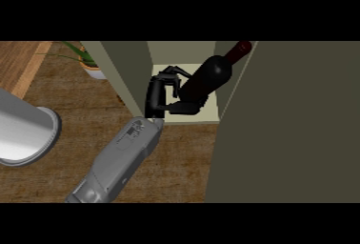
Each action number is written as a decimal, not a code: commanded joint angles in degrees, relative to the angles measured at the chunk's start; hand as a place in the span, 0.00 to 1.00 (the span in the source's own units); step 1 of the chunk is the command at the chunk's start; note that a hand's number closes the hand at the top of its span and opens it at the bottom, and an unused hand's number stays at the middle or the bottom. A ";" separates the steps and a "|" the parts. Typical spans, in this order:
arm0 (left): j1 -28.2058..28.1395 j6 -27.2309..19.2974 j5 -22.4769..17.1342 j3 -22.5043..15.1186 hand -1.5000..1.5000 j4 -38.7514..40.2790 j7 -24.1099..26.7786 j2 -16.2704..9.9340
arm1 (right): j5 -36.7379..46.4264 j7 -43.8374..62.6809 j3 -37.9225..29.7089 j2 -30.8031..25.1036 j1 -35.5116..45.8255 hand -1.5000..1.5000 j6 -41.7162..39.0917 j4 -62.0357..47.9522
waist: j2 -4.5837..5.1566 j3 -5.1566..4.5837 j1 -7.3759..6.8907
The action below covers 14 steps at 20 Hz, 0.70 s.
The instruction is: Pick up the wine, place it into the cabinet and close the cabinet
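Black left hand (163, 95), fingers and thumb curled around the lower body of the dark glass wine bottle (205, 78), was inside the open olive cabinet (184, 117). Bottle sat just right of the palm, within the cabinet's compartment, long axis tilted, red-capped neck leaning up-right. Grey forearm reached in from below-left of the cabinet. Right hand unseen. Release pending, by my judgement.

My dark glass wine bottle (205, 81) with a deep red capped neck leans inside the pale olive cabinet (126, 76), neck tilted up and to the right, base low on the cream shelf. The cabinet's tall door (295, 128) stands open at the right.
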<state>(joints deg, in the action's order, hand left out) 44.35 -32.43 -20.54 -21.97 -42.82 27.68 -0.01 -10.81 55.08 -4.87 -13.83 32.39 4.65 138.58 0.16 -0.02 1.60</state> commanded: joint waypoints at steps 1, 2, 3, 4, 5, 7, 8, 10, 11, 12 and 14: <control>-0.38 -1.73 0.77 -2.09 1.00 0.17 -0.52 0.01 | -6.08 0.70 -2.09 0.32 -4.92 0.00 -1.33 6.34 | -0.21 0.04 -0.60; 0.53 0.30 -0.61 -0.64 1.00 7.09 4.79 0.01 | -2.94 -1.48 0.40 1.85 -3.05 0.00 -0.27 4.18 | 0.17 0.00 0.07; 2.18 0.20 -1.37 -0.32 1.00 7.87 4.34 0.01 | -5.06 2.50 -1.41 -0.33 2.41 0.00 0.74 2.24 | 0.09 -0.03 0.06; 5.47 -2.31 -2.02 -0.57 1.00 8.43 1.97 0.01 | -8.39 -0.37 -4.49 -0.52 -2.22 0.00 -2.17 3.69 | 0.14 0.03 0.54; 1.66 -0.38 -2.02 0.59 1.00 9.91 7.07 0.01 | -6.53 4.69 -2.72 -0.95 1.71 0.00 0.67 5.34 | 0.07 -0.04 0.50; 3.13 -1.59 -4.15 -0.43 1.00 11.23 9.03 0.01 | -2.84 1.90 0.24 0.74 1.77 0.00 1.07 3.04 | 0.19 -0.05 0.53; 1.05 0.04 -4.98 1.15 1.00 12.33 11.60 0.01 | -5.94 3.28 -2.44 -0.78 2.31 0.00 0.19 3.05 | 0.19 -0.04 0.55; 4.33 2.25 -6.47 3.09 1.00 14.46 11.46 0.01 | -6.49 0.97 -2.87 -1.07 1.56 0.00 -1.75 1.14 | 0.26 -0.03 0.39; 3.07 2.80 -5.97 4.82 1.00 15.39 13.82 0.01 | -2.01 2.86 1.28 1.05 -0.04 0.00 0.94 5.17 | 0.16 -0.06 0.17; 4.15 0.69 -9.22 2.65 1.00 15.53 14.49 0.01 | -4.00 -0.09 0.08 0.47 0.99 0.00 -1.13 1.19 | 0.41 -0.05 0.94; 5.78 2.58 -10.25 3.60 1.00 15.17 12.25 0.01 | -4.68 2.13 -0.29 0.48 0.07 0.00 -0.34 4.33 | 0.17 -0.04 0.70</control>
<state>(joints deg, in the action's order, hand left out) 48.83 -31.41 -27.56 -19.40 -29.12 38.77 -0.01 -12.08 54.61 -5.23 -13.64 33.70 3.70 137.75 0.39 -0.05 2.11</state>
